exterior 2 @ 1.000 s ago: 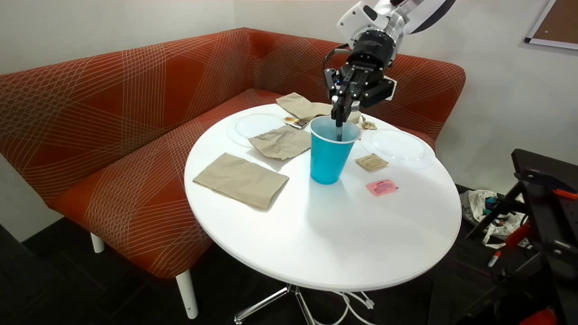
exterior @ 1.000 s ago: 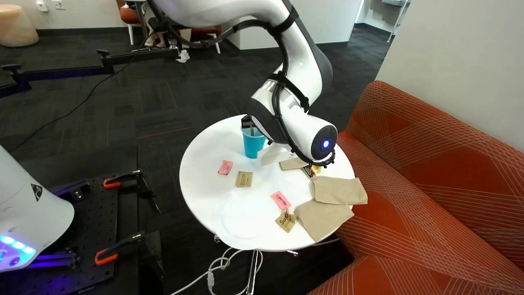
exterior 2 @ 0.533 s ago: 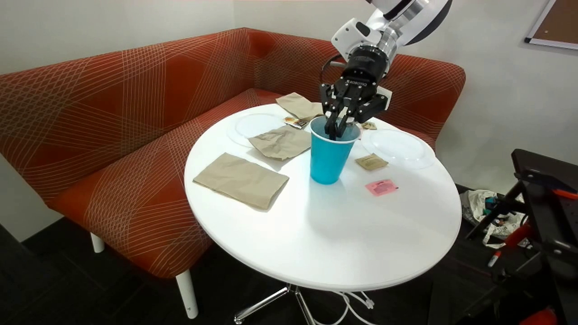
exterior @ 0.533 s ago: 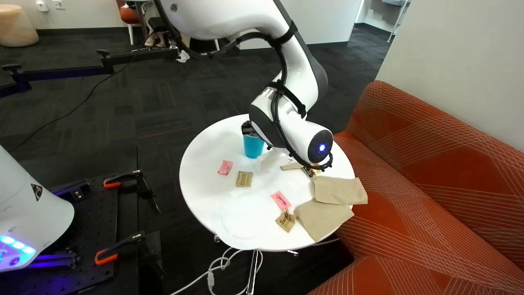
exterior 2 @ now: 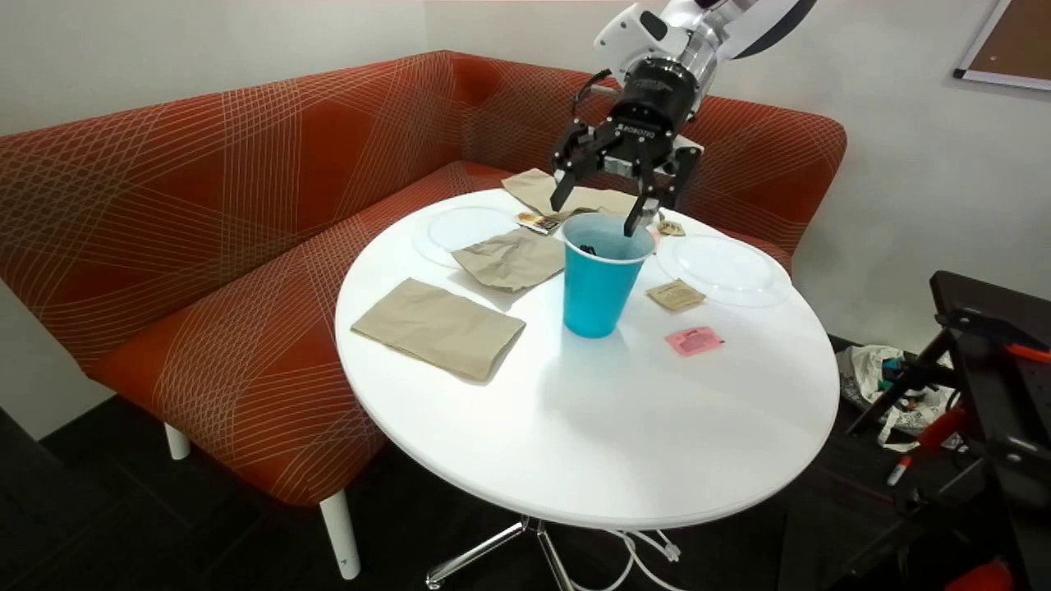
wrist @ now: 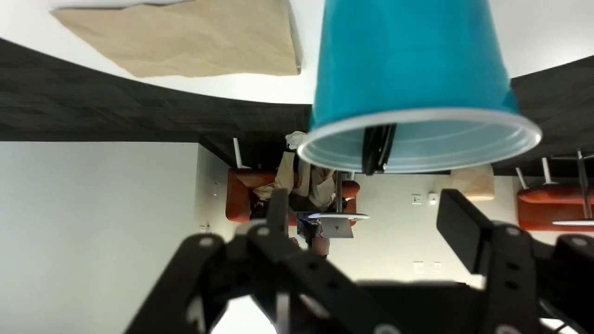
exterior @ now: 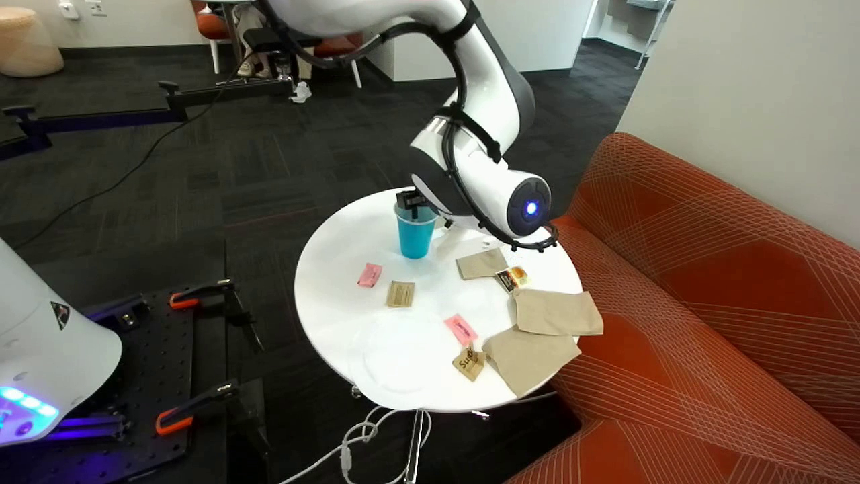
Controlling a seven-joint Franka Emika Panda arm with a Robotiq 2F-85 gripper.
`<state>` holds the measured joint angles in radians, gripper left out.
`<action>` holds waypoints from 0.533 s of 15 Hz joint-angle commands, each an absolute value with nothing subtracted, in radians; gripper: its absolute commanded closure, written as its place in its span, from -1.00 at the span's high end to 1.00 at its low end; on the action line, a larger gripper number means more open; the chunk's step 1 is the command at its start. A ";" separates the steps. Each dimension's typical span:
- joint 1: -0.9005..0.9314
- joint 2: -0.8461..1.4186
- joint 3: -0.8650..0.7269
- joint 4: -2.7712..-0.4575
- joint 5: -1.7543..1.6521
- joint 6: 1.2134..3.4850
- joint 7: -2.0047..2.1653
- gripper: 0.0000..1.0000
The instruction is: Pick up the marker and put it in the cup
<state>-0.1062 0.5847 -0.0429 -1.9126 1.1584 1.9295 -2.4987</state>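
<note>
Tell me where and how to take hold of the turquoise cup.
I'd pinch the turquoise cup from above, straddling its rim: it stands upright, mouth open, whereas its tapering body might slip in a side grip. In an exterior view, favour the rim's right side; the marker shows at the mouth's left.

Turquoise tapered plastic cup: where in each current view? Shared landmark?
In an exterior view: turquoise tapered plastic cup, almost dead centre.
In an exterior view: cup, slightly right of centre.
Wrist view: cup, top, right of centre, mouth facing down.
Landmark: round white table, under the cup in both exterior views, along the wrist view's top.
</note>
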 commanded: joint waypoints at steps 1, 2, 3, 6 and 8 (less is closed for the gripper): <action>-0.086 0.426 -0.038 -2.033 1.159 2.001 -2.540 1.00; -0.082 0.393 -0.036 -2.054 1.160 2.006 -2.544 1.00; -0.078 0.348 -0.035 -2.083 1.157 2.006 -2.544 1.00; -0.067 0.248 -0.034 -2.133 1.154 1.993 -2.533 1.00; -0.058 0.192 -0.034 -2.160 1.152 1.993 -2.524 1.00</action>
